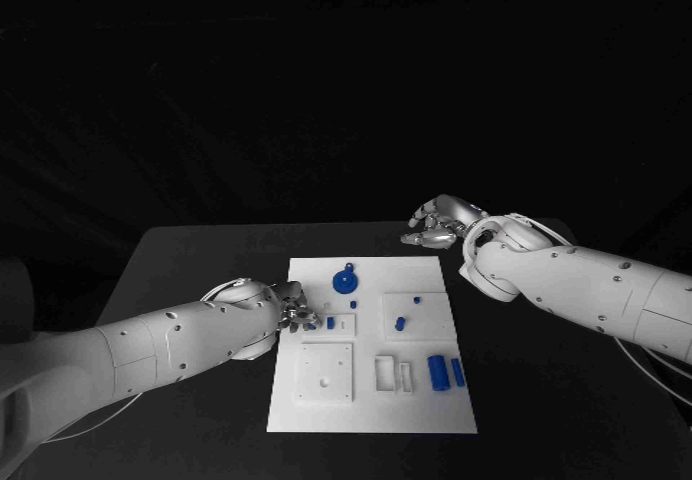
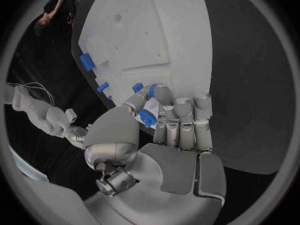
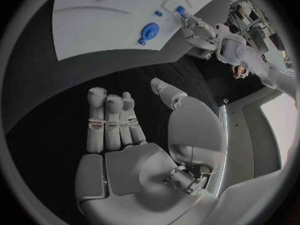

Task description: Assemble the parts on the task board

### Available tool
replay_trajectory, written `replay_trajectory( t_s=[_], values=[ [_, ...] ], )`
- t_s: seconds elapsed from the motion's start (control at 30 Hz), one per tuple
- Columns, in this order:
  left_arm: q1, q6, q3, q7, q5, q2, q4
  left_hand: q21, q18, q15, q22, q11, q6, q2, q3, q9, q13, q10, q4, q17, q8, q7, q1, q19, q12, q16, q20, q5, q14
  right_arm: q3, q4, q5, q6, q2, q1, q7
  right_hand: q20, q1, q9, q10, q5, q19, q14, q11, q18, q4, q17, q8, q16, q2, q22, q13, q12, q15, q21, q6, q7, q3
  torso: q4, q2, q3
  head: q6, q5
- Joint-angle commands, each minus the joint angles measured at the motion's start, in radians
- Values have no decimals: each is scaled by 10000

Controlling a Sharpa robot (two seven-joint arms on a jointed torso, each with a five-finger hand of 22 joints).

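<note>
- Now I see my left hand pinching a small blue part over the task board's left edge.
- Right hand off the board's far corner, fingers apart, holding nothing.

The head camera looks steeply down from above the robot's side of the black table, far enough back to take in the whole task board and both arms.

The left wrist camera sits just behind the left hand, looking along the palm and past the fingertips. It is very near the board, whose edge lies just beyond the fingers.

The right wrist camera sits behind the right hand, looking over the palm toward the board, which lies well beyond the fingertips across bare table.

All three views share the board and its blue parts. Each wrist view also catches the opposite hand, on the far side of the board.
</note>
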Motion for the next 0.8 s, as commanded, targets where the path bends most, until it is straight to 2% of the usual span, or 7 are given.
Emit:
replay_trajectory(
  t_s=[0.03, 0.13, 0.17, 0.8],
  values=[
    [-113, 268, -69, -98, 40, 41, -2, 34, 118, -404, 170, -328, 130, -171, -78, -50, 9, 340, 161, 12, -56, -158, -324, 21, 45, 27, -1169, -88, 249, 2, 11, -36, 111, 3, -4, 82, -72, -2, -17, -64, 68, 24, -28, -13, 694, 51, -9, 35, 30, 75, 185, -14, 66, -50, -43, -9, 66, 8, 6, -7, 1, -7, -17],
    [-113, 270, -69, -94, 44, 42, -20, 17, 135, -415, 158, -329, 71, -383, -139, -83, -3, 324, 397, 9, -92, -152, -603, 15, 40, 10, -1181, -192, 238, 2, 10, -36, 110, 5, -4, 82, -71, -3, -17, -64, 68, 24, -28, -13, 694, 51, -9, 35, 30, 75, 185, -15, 66, -50, -43, -9, 66, 8, 6, -8, -2, -10, -15],
    [-113, 273, -69, -95, 44, 41, -22, 12, 161, -430, 155, -335, 48, -509, -122, -109, -11, 320, 531, 10, -107, -153, -718, 17, 42, 4, -1203, -370, 236, 2, 10, -36, 110, 4, -4, 83, -71, -3, -17, -64, 68, 24, -28, -13, 694, 51, -9, 35, 30, 74, 185, -15, 67, -50, -43, -9, 66, 8, 5, -8, -5, -10, -17],
    [-114, 204, -66, -142, 37, 15, -195, 22, 191, -444, 162, -342, 48, -779, -54, -157, -30, 316, 784, 23, -94, -160, -895, 8, 62, -2, -1224, -562, 233, 2, -11, -35, 112, 1, -5, 88, -71, -5, -20, -69, 73, 22, -31, -12, 694, 50, -11, 34, 30, 72, 186, -24, 72, -49, -45, -14, 68, 6, -1, -6, -7, -1, -33]
  ],
)
